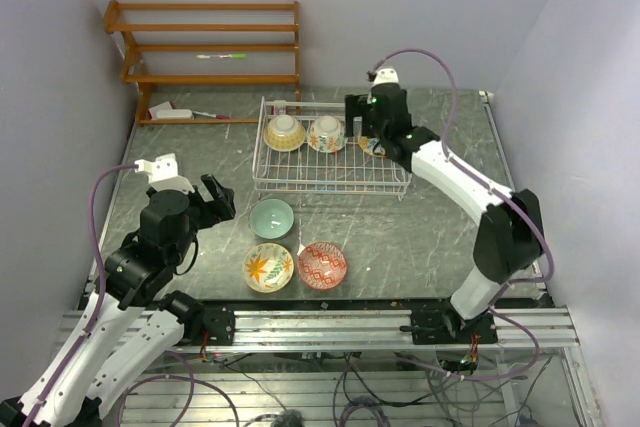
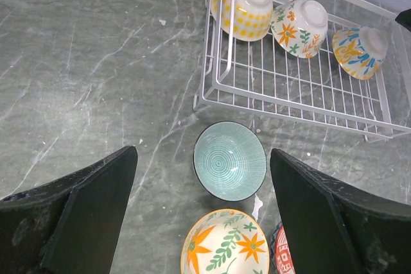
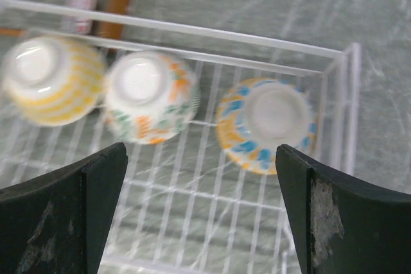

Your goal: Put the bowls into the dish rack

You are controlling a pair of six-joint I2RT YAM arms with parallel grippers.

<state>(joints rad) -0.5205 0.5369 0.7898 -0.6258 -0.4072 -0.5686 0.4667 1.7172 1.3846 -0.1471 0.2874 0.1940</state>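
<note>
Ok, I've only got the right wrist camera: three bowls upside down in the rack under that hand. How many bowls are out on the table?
Observer: Three, all upright just in front of the dish rack: a teal bowl, an orange-leaf bowl and a red patterned bowl.
Operator: And where's the left hand?
Observer: The left hand is open and empty, above the table just left of the teal bowl.
Operator: Any room in the rack's near row?
Observer: Yes, the racked bowls sit along the far side; the near row holds nothing.
</note>
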